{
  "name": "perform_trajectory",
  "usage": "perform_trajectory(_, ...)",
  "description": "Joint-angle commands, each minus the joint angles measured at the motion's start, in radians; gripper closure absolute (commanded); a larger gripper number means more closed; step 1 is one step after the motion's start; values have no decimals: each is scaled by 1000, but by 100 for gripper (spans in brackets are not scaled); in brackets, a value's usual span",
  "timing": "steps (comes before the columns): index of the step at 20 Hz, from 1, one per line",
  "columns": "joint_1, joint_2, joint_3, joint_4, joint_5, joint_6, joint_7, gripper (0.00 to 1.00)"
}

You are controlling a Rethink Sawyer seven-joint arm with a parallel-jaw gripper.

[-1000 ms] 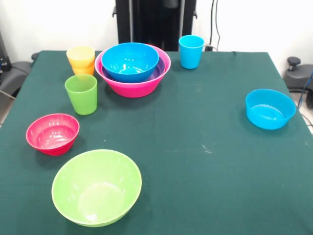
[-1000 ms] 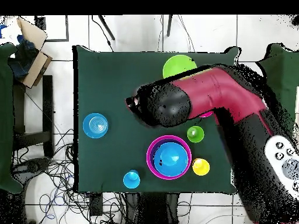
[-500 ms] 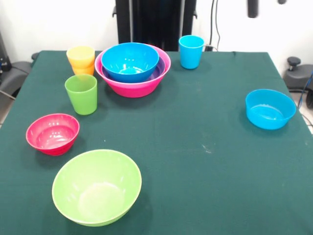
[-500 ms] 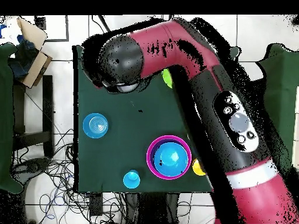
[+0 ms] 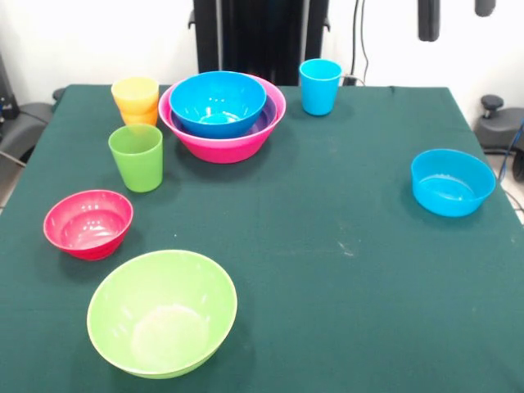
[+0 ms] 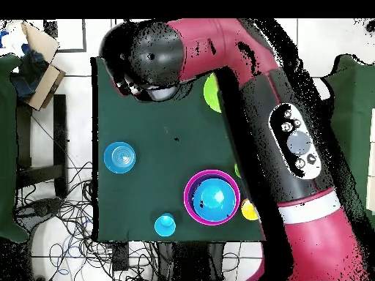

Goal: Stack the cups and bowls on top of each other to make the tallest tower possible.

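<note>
**Operator:** Starting nearest my front camera, I have the light green bowl (image 5: 162,313) at about 7 o'clock on the counter (image 5: 327,270), upright and empty. Just beyond it, toward 9 o'clock, is the red-pink bowl (image 5: 88,223), then the green cup (image 5: 137,157).

**Observer:** And the right side?

**Operator:** The light blue bowl (image 5: 452,182) sits alone at 3 o'clock, well apart from everything else.

**Observer:** Where is the tower?

**Operator:** Farther back, around 11 o'clock. The large pink bowl (image 5: 223,141) holds a purple one, of which only a rim shows, and the blue bowl (image 5: 218,102) is nested on top. Just beside it at its 9 o'clock, the yellow cup (image 5: 136,93) sits in the orange cup (image 5: 141,117). The blue cup (image 5: 320,86) stands near 12 o'clock.

**Observer:** End effector?

**Operator:** I see the end effector (image 5: 455,16) at 1 o'clock, high above the counter. Two dark fingers (image 5: 428,20) hang well apart, spread wide, gripping nothing. Overhead, the arm (image 6: 253,80) covers that side.
</note>
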Motion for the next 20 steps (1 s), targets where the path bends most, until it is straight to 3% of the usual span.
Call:
perform_trajectory(1, -35, 71, -72, -30, -57, -23, -246, 0)
perform_trajectory(4, -33, 61, -96, -34, -88, -57, -184, 0)
perform_trajectory(7, -25, -6, -174, 25, -110, -175, 94, 0)
perform_trajectory(11, -10, -103, -242, 142, -79, -269, 291, 0)
perform_trajectory(16, 13, -157, -307, 233, -22, -336, 378, 0)
perform_trajectory(20, 48, -134, -354, 220, -29, -374, 416, 0)
